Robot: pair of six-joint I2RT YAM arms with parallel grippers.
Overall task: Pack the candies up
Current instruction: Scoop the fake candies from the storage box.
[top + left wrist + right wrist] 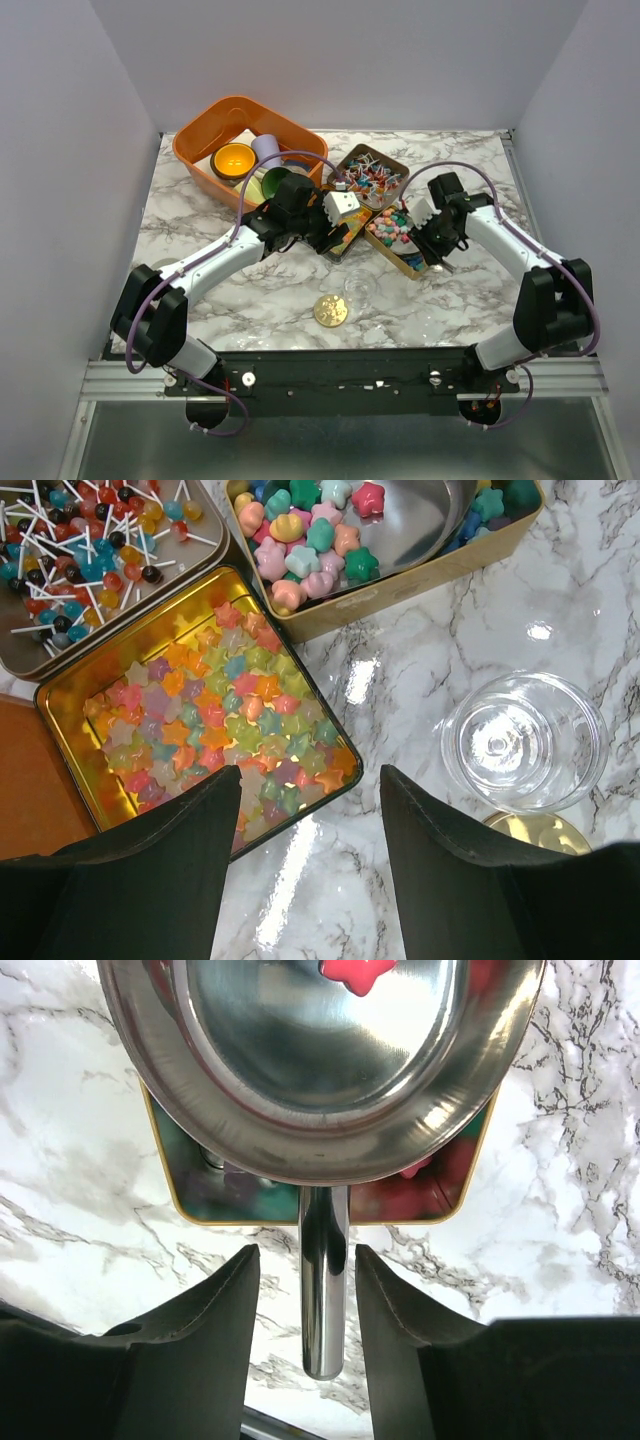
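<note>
Bearing candies [215,725] in tins [420,580], marble tabletop [250,290] between 3 grey walls [350,60]

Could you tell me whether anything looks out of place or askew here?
Only the metal scoop: it lies across the candy tin, handle jutting past the rim, holding just one pink star. Nothing looks spilled.
</note>
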